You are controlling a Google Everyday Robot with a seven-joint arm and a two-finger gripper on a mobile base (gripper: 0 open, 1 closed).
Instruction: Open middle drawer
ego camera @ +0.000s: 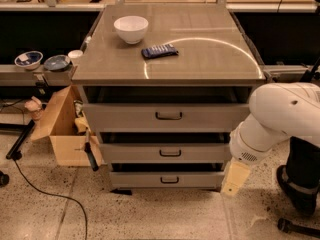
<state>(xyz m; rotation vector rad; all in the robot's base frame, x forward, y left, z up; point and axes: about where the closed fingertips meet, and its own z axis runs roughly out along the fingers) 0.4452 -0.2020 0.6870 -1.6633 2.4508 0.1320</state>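
Observation:
The grey cabinet has three drawer fronts stacked one above the other. The middle drawer is grey with a small dark bar handle at its centre, and its front stands about level with the drawers above and below. My white arm comes in from the right. My gripper, cream coloured, hangs down beside the cabinet's lower right corner, level with the bottom drawer. It is to the right of and below the middle handle and apart from it.
A white bowl and a blue packet lie on the cabinet top. An open cardboard box stands on the floor to the left, with small bowls on a shelf above it. A black cable crosses the floor. A person's leg in dark trousers stands at the right.

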